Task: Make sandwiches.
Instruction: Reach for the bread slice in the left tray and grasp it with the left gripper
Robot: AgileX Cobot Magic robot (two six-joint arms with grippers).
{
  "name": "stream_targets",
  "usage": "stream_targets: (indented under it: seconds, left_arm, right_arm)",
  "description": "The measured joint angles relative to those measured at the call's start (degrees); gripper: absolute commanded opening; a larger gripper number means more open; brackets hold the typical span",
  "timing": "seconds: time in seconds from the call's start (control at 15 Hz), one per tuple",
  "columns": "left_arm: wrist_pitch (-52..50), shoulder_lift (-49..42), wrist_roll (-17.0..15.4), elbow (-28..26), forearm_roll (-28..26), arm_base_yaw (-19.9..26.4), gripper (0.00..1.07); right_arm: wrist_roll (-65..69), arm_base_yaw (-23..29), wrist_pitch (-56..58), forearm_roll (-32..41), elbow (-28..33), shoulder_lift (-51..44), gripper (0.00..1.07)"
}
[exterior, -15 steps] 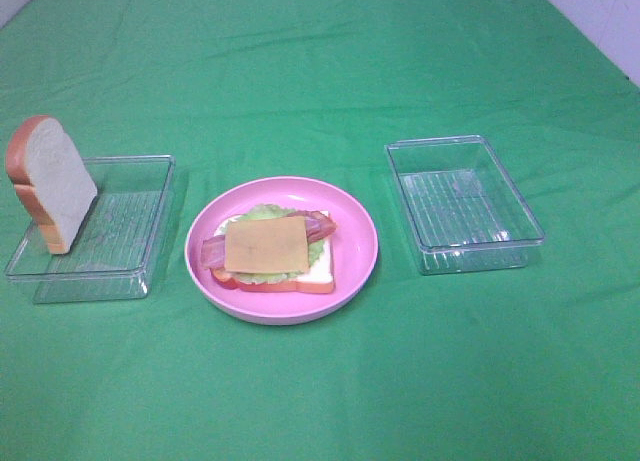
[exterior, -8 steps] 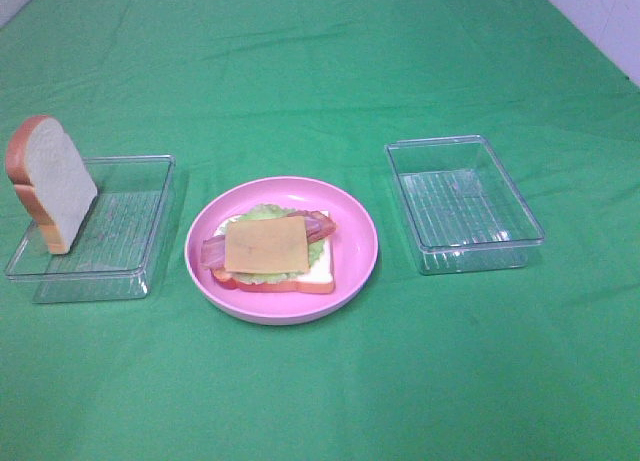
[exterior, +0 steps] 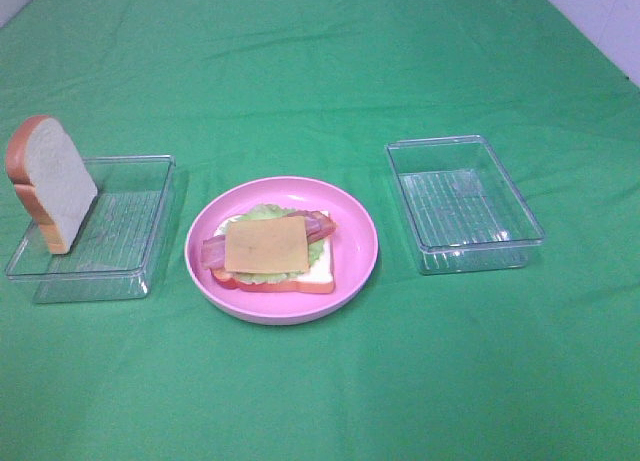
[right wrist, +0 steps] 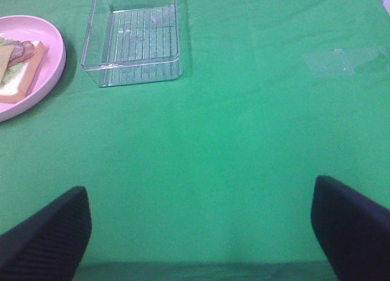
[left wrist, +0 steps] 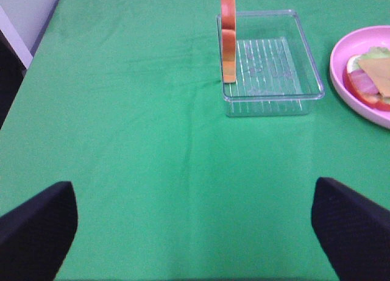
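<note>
Green cloth over table (exterior: pixel 320 81), white wall at far corners.

Item 1: sandwich stack (exterior: pixel 270 253), open-faced, sits approx centre of pink plate (exterior: pixel 350 216). Layers bottom up: bread slice (exterior: pixel 318 274), lettuce (exterior: pixel 262 212), bacon (exterior: pixel 318 223), cheese square (exterior: pixel 266 244) on top.

Item 2: top bread slice (exterior: pixel 52 184), standing on edge, leaning at left rim of left clear tray (exterior: pixel 130 216). Not yet on stack.

Item 3: right clear tray (exterior: pixel 462 203), nothing in it, apart from plate.

Item 4: left end effector (left wrist: pixel 195 232), fingers spread wide, holding nothing, well back from tray. Right end effector (right wrist: pixel 201 232), same: wide, nothing held.

Risks (judgement):
- Leaning slice looks unsteady; a nudge from one finger before closing could tip it flat or off the tray.
- Light clear tray may slide or lift w/ the slice if caught.
- Slice set down skewed could push cheese off, or overhang.
- Hard press may shift plate on cloth.
</note>
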Motion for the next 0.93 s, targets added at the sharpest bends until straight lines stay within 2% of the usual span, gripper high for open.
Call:
stream_targets:
  seconds: [0.07,0.13,0.2,0.33,0.4,0.67,0.8,0.93]
  left_arm:
    - [1.6,3.15,1.49,-1.6,0.0,0.0,0.98]
    - [5.21,11.34,4.98,-5.96,0.0,0.0,0.98]
    - [6.13,16.84,5.04,-8.59,0.0,0.0,0.98]
    - [6.25,27.39,3.15,-13.64,0.34,0.0,0.98]
    - [6.25,29.45,2.69,-14.67,0.4,0.0,0.98]
    - [6.47,49.16,-2.41,-25.73,1.55,0.0,0.98]
    - [6.65,60.45,-2.23,-32.95,1.2,0.0,0.98]
    - [6.59,73.17,-1.38,-43.26,0.34,0.0,0.98]
  right_arm:
    - [0.0,0.0,0.0,0.0,0.0,0.0,0.94]
    - [0.0,0.0,0.0,0.0,0.0,0.0,0.94]
    - [0.0,0.0,0.0,0.0,0.0,0.0,0.94]
    - [0.0,0.0,0.0,0.0,0.0,0.0,0.94]
    - [0.0,0.0,0.0,0.0,0.0,0.0,0.94]
    - [0.0,0.0,0.0,0.0,0.0,0.0,0.94]
    - [0.0,0.0,0.0,0.0,0.0,0.0,0.94]
    - [0.0,0.0,0.0,0.0,0.0,0.0,0.94]
